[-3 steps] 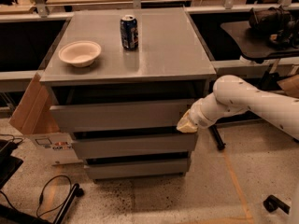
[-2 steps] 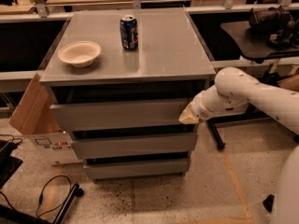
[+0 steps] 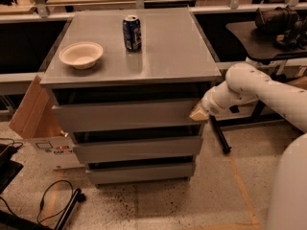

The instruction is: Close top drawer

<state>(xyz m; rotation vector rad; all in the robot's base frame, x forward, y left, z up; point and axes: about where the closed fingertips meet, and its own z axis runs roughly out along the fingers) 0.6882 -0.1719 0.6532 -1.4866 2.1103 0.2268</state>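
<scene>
The top drawer [image 3: 124, 115] is the tallest grey front of the cabinet, just under the grey top [image 3: 168, 56]. Its front stands only slightly forward of the cabinet body, with a dark gap above it. My gripper [image 3: 198, 113] is at the end of the white arm coming from the right. Its tan tip rests against the right end of the top drawer's front. Two shorter grey drawers [image 3: 136, 148] sit below.
A blue can [image 3: 131, 32] and a white bowl [image 3: 81, 54] stand on the cabinet top. A cardboard box [image 3: 33, 119] leans at the left. Cables lie on the floor at the lower left [image 3: 53, 205]. A dark table with equipment [image 3: 268, 32] stands at the right.
The gripper has moved back toward the cabinet along with the top drawer's front, which now sits further in than before.
</scene>
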